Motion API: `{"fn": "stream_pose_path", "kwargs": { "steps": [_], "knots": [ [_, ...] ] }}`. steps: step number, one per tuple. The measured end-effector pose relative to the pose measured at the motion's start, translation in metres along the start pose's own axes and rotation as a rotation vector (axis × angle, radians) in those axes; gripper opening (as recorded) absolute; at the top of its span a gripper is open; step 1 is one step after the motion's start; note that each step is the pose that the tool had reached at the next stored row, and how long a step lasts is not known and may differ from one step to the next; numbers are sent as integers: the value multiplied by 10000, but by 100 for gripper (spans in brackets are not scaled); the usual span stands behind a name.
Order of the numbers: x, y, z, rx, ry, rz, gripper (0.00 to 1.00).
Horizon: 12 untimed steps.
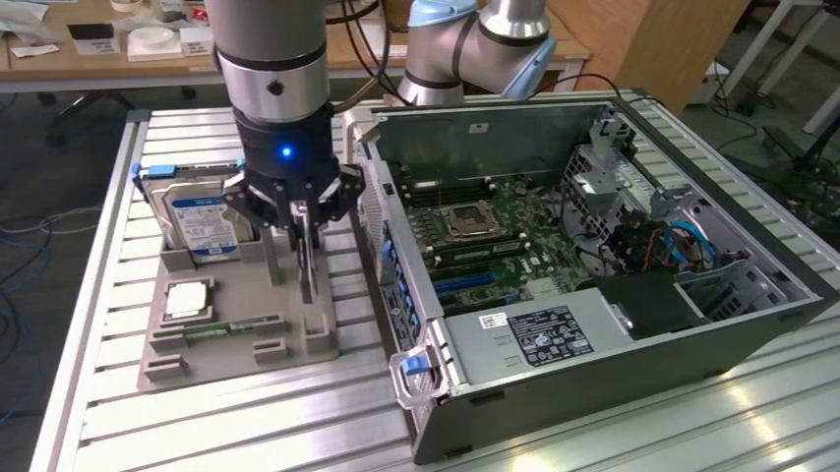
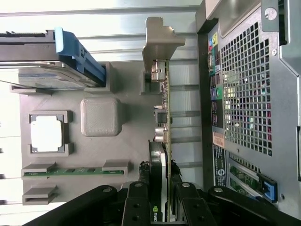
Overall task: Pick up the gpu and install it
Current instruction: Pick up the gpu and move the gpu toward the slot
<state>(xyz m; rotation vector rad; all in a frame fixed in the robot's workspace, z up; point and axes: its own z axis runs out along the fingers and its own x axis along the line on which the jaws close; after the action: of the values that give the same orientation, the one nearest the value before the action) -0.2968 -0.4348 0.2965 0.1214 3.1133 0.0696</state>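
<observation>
The gpu point(image 1: 306, 261) is a thin dark card held upright and edge-on, its lower end just above the grey holder tray point(image 1: 236, 359) beside the open computer case point(image 1: 735, 324). My gripper point(image 1: 305, 218) is shut on its upper part, one finger on each flat side. In the wrist view the gpu point(image 2: 163, 117) runs as a slim edge with a silver bracket at its far end. The black fingers point(image 2: 139, 200) of the gripper point(image 2: 160, 202) clamp it from both sides. I cannot tell whether the card's lower end still touches the tray.
The tray also holds a silver hard drive point(image 1: 204, 221) with blue rails, a square processor chip point(image 1: 188, 298) and a green memory stick point(image 1: 223, 329). The motherboard point(image 1: 499, 236) lies exposed inside the case. The case's rear panel point(image 2: 244, 94) is close to the card. A second arm point(image 1: 459, 49) stands behind.
</observation>
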Motion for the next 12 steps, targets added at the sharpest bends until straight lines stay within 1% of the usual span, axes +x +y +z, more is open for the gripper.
{"fn": "stream_pose_path", "kwargs": {
  "steps": [5,12],
  "knots": [
    [-1,3,-58,-1,-1,1,27],
    [-4,8,-165,-7,0,0,27]
  ]
}}
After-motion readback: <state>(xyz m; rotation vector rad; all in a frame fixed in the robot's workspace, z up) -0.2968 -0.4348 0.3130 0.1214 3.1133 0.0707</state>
